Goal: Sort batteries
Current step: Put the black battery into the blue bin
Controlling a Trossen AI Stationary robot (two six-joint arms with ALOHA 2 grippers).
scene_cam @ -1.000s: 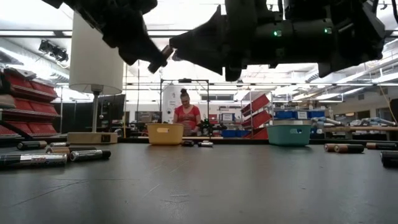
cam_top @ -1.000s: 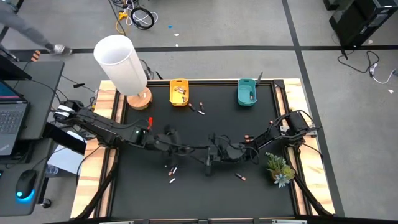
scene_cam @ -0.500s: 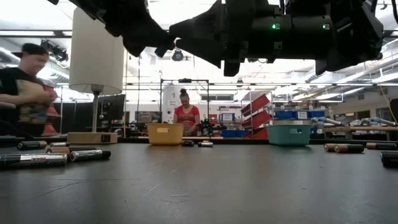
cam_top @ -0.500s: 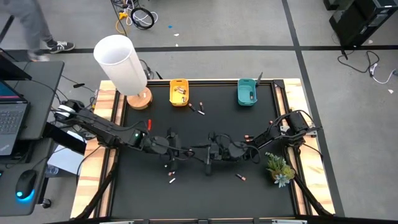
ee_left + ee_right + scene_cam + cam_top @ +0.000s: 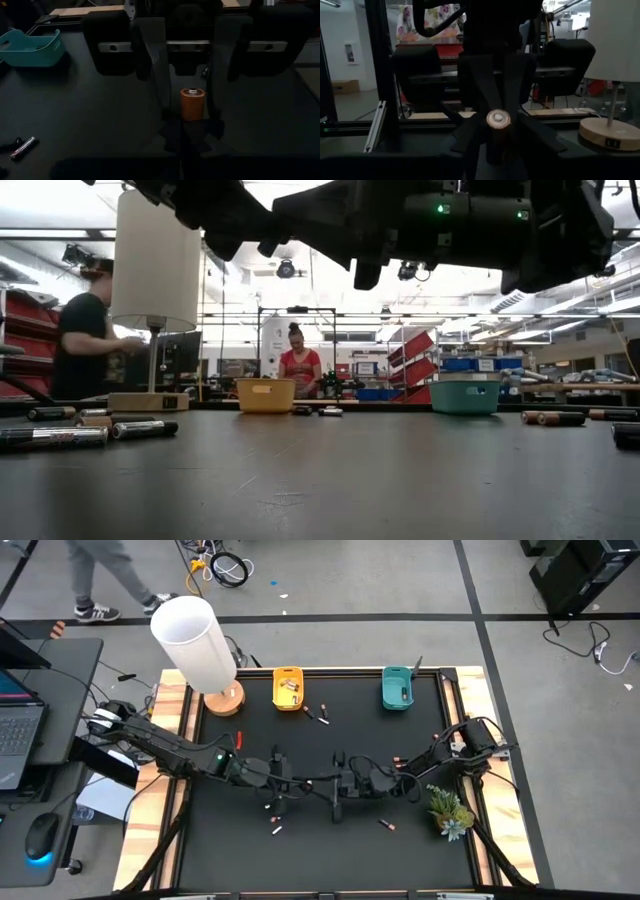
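battery [image 5: 192, 104]: copper-orange, ribbed, silver end
bins: yellow [image 5: 288, 688]; teal [image 5: 397, 689]
table [image 5: 400, 850]: black
lamp shade [image 5: 193, 640]: white
plant [image 5: 449, 811]: green

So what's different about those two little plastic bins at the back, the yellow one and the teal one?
The yellow plastic bin sits nearer the white lamp; the teal plastic bin sits towards the right arm's side. Pale pieces show inside the yellow one, while the teal one shows something dark and slim. Loose batteries lie just beside the yellow bin, none by the teal. Both are small, open and alike in shape, at the far edge of the black table.
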